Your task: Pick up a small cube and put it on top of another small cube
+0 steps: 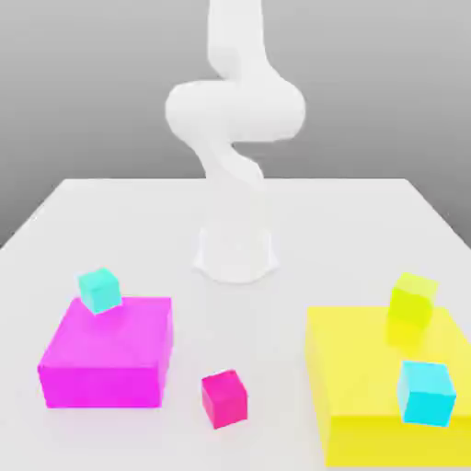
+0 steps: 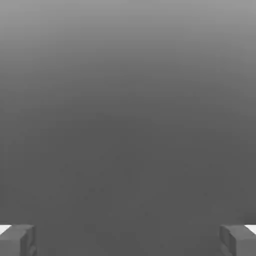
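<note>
White desk (image 1: 110, 212), arm (image 1: 232, 138) rising from round base at desk's middle, upper links folded back overhead.

Big yellow block (image 1: 368, 386) at exterior view's right, near front edge. Big magenta block (image 1: 110, 354) at exterior view's left, lower and smaller than the yellow one. Well apart, open desk between.

Four small cubes:
- lime cube (image 1: 411, 302) on yellow block's top, toward back corner, tilted slightly.
- cyan cube (image 1: 427, 393) against yellow block's front part; on top or in front of it, cannot tell.
- teal cube (image 1: 99, 290) on magenta block's back left corner, tilted.
- magenta-red cube (image 1: 225, 397) on bare desk, between the two blocks, just beside magenta block's front right corner, not touching.

No small cube stacked on another.

Fingers (image 2: 17, 241) spread wide in hand view, one tip at each side, nothing between, plain grey background past them. Gripper (image 2: 128, 242) holding nothing.
</note>
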Robot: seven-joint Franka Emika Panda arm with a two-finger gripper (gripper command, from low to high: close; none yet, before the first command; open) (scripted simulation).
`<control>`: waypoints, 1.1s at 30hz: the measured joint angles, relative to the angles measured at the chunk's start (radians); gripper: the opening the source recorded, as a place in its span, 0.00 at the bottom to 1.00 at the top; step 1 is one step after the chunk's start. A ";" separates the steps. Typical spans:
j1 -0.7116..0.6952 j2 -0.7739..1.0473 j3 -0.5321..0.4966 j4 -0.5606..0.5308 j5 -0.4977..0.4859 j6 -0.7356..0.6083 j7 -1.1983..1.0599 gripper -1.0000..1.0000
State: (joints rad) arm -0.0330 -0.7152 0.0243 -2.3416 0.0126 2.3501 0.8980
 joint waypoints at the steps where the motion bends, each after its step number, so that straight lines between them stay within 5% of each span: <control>1: -0.015 0.037 0.012 -0.018 0.005 0.021 0.042 0.50; 18: -0.194 0.612 0.169 -0.299 -0.015 0.359 0.785 0.50; 29: -0.118 0.999 0.057 -0.354 -0.144 0.628 1.121 0.50; 30: -0.105 1.027 0.042 -0.349 -0.150 0.650 1.126 0.00; 33: -0.105 1.027 0.042 -0.349 -0.151 0.651 1.126 0.00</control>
State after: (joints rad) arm -0.1379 0.3114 0.0667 -2.6903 -0.1381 3.0012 2.0239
